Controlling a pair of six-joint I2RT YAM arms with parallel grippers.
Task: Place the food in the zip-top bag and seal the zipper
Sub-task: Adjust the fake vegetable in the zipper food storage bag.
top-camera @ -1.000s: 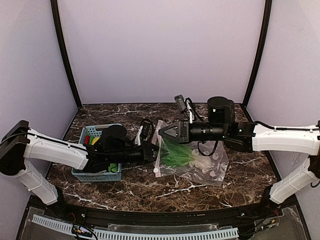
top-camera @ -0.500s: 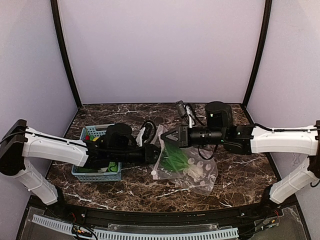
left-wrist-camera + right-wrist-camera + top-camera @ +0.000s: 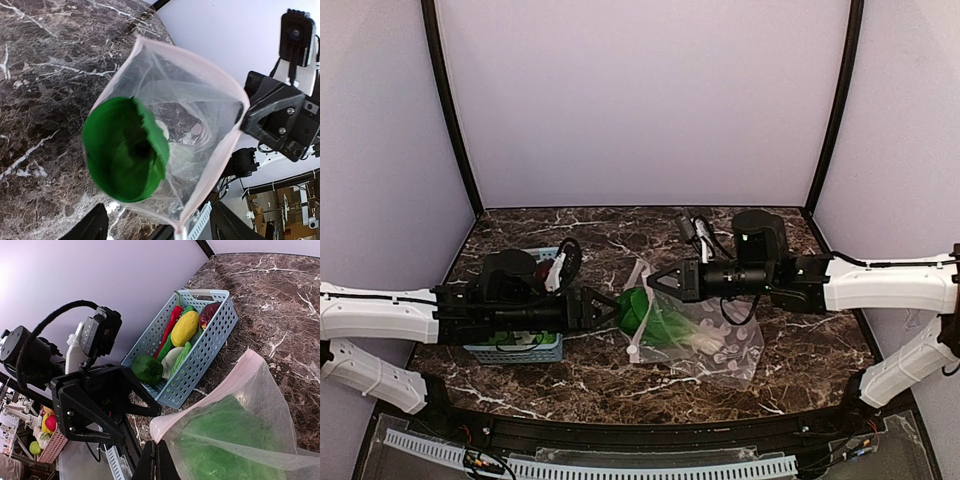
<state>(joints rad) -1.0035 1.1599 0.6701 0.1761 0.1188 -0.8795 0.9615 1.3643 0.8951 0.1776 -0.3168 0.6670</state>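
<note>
The clear zip-top bag (image 3: 715, 335) lies mid-table with its mouth held open to the left. My right gripper (image 3: 655, 283) is shut on the pale pink zipper (image 3: 220, 385) at the mouth's upper edge. A green leafy bunch (image 3: 125, 150) sits just inside the mouth, touching neither gripper. My left gripper (image 3: 603, 308) stands open a little left of the mouth, with nothing between its fingers (image 3: 92, 225). The rest of the food is in the light blue basket (image 3: 200, 360): a red chilli (image 3: 170, 322), a yellow oval piece (image 3: 185, 327), a dark red fruit (image 3: 209, 314), a white piece (image 3: 170, 360) and green pieces.
The basket (image 3: 545, 352) stands at the left of the marble table, partly hidden under my left arm. Both arms reach in low from the sides and meet at the bag's mouth. Purple walls close in the back and sides.
My left gripper has opened, let go of the green leafy bunch inside the bag's mouth, and drawn back to the left. The right gripper stays shut on the zipper edge, slightly lower.
</note>
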